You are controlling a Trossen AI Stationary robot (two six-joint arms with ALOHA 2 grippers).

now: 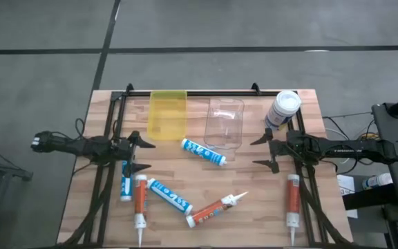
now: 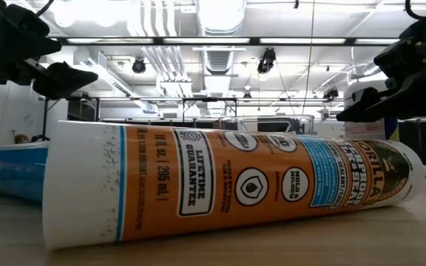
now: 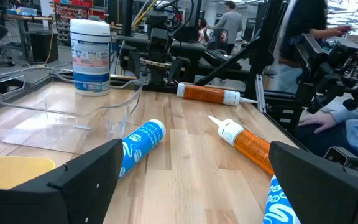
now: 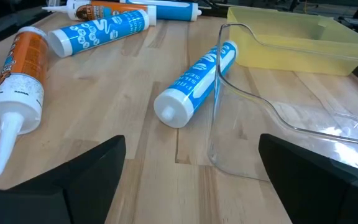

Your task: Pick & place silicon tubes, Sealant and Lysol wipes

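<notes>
The wooden table (image 1: 247,221) holds scattered tubes; both grippers, left (image 1: 138,153) and right (image 1: 262,152), hover spread wide at opposite edges. Only the left wrist view shows people behind.

Three blue-and-white tubes (image 1: 203,153) (image 1: 169,196) (image 1: 125,185). Three orange sealant tubes (image 1: 140,199) (image 1: 215,209) (image 1: 292,199). One wipes canister (image 1: 282,110) at the desk's (image 1: 254,187) far right corner. Two bins along the far edge: one yellow (image 1: 167,114), one clear (image 1: 224,124).
</notes>
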